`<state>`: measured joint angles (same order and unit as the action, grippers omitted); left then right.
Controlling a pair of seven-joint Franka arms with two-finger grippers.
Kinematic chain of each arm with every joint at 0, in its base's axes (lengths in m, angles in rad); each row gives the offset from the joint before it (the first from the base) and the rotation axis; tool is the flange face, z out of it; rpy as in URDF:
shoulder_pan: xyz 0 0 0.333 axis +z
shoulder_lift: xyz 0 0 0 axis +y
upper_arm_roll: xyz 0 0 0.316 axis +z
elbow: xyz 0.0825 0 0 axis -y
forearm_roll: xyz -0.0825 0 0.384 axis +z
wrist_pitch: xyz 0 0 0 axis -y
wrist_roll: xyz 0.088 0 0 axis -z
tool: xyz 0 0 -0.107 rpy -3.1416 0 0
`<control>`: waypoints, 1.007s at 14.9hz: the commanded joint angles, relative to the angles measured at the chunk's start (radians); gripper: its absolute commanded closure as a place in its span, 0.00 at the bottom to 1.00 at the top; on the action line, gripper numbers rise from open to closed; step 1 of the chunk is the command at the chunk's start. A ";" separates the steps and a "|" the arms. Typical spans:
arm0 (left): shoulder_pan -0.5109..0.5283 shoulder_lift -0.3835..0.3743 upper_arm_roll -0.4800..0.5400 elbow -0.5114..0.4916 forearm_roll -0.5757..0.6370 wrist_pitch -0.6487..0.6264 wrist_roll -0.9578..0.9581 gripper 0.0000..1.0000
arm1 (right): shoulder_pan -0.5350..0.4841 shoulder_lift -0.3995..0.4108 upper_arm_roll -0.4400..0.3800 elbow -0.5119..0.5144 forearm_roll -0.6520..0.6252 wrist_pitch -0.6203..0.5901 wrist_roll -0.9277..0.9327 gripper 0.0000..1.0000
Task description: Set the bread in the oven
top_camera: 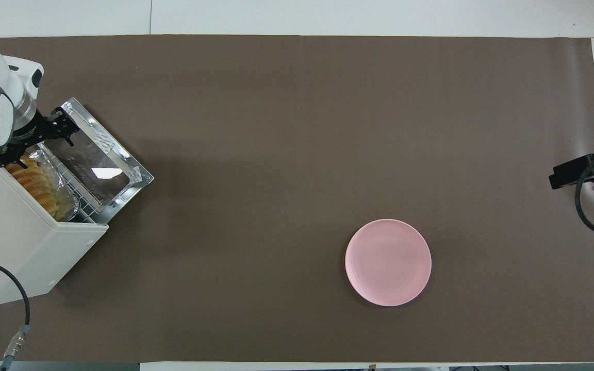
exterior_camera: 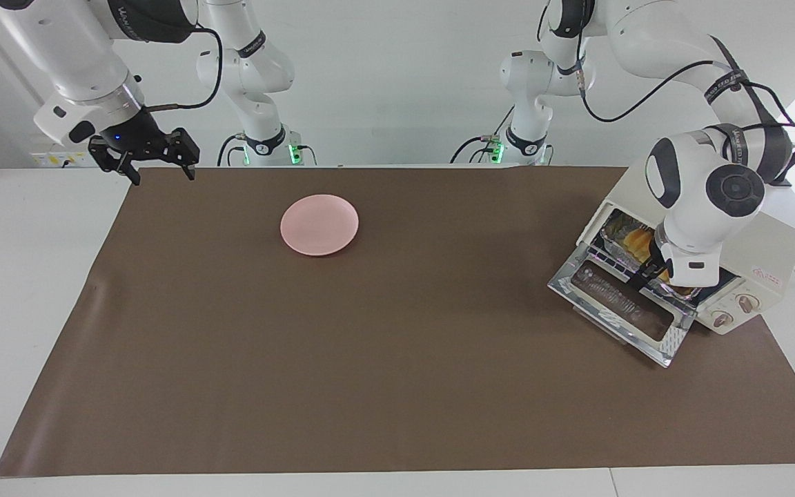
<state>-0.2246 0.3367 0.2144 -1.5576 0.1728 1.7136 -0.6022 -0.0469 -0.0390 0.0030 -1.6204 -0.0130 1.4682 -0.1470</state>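
The cream-white oven (exterior_camera: 773, 252) stands at the left arm's end of the table with its glass door (exterior_camera: 620, 308) dropped open. The golden bread (exterior_camera: 637, 241) lies inside on a silver foil tray on the rack; in the overhead view the bread (top_camera: 33, 181) shows in the oven's (top_camera: 13, 247) mouth. My left gripper (exterior_camera: 648, 270) is over the mouth just above the door, open and empty, apart from the bread; it also shows in the overhead view (top_camera: 34, 140). My right gripper (exterior_camera: 161, 172) waits open in the air over the mat's edge at the right arm's end.
A pink round plate (exterior_camera: 319, 224) lies on the brown mat toward the right arm's end; it also shows in the overhead view (top_camera: 388, 262). The foil tray (top_camera: 66, 200) sticks slightly out of the oven. The oven's cable (top_camera: 16, 330) trails off beside it.
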 commanded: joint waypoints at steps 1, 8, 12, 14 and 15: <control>-0.019 -0.050 -0.001 0.013 0.001 -0.049 0.068 0.00 | -0.016 -0.024 0.015 -0.023 -0.013 -0.003 0.006 0.00; -0.006 -0.234 0.006 0.002 -0.081 -0.198 0.404 0.00 | -0.016 -0.022 0.015 -0.023 -0.013 -0.003 0.006 0.00; -0.012 -0.294 0.005 -0.035 -0.091 -0.296 0.551 0.00 | -0.016 -0.024 0.015 -0.023 -0.013 -0.003 0.006 0.00; -0.007 -0.312 0.005 -0.039 -0.126 -0.301 0.559 0.00 | -0.016 -0.022 0.015 -0.023 -0.013 -0.003 0.006 0.00; -0.007 -0.329 0.006 -0.045 -0.139 -0.308 0.568 0.00 | -0.016 -0.022 0.015 -0.023 -0.013 -0.003 0.006 0.00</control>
<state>-0.2300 0.0558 0.2159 -1.5653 0.0663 1.4193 -0.0637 -0.0469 -0.0400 0.0030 -1.6212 -0.0130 1.4682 -0.1470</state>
